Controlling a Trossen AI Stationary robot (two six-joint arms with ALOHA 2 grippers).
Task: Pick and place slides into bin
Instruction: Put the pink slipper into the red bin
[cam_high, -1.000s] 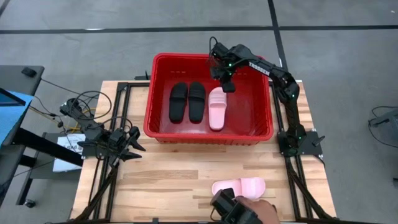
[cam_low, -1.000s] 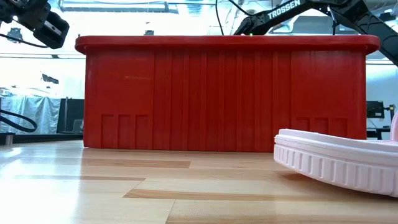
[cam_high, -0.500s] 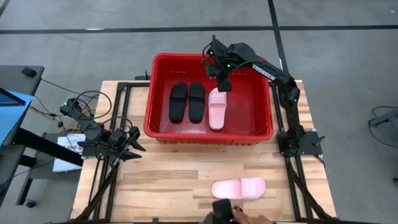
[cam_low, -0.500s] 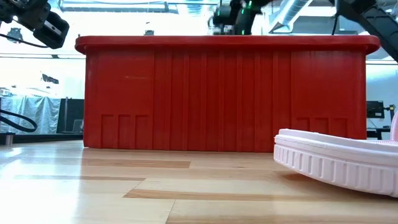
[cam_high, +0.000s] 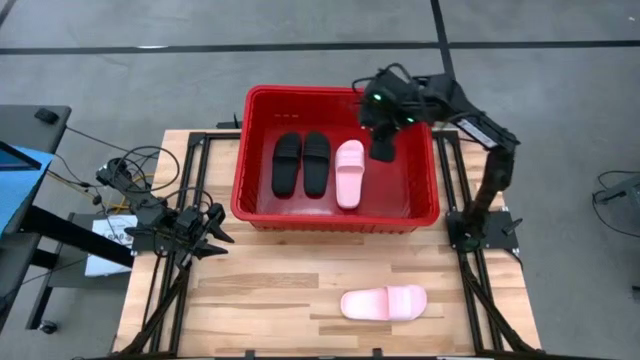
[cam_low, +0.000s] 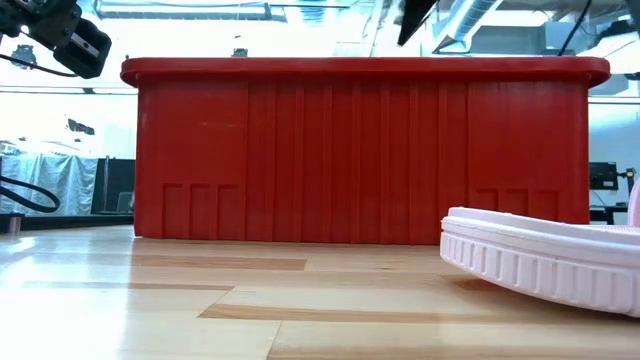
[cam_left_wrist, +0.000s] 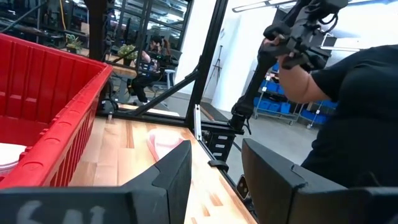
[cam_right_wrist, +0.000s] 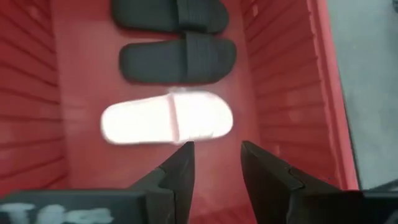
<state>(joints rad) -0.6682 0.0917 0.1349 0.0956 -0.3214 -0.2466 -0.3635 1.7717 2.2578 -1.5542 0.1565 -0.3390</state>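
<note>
Three of the slides lie side by side on the floor of the bin (cam_high: 400, 205): two black slides (cam_high: 301, 163) toward its left half and one pink slide in the bin (cam_high: 349, 173) just to their right, all with their long sides running the same way. The fourth, a pink slide on the table (cam_high: 384, 302), lies flat near the front edge of the wooden table (cam_high: 260, 290), well apart from the bin and turned crosswise to the other three. The right gripper (cam_high: 383, 150) hangs over the bin's right part, beside the pink slide inside and clear of it, its fingers (cam_right_wrist: 177, 177) spread with nothing between them. The left gripper (cam_high: 212, 236) rests at the table's left side, away from the bin, its fingers (cam_left_wrist: 177, 177) likewise parted and empty. Beyond the table, a person in a dark top (cam_left_wrist: 354, 118) is in the left wrist view.
</note>
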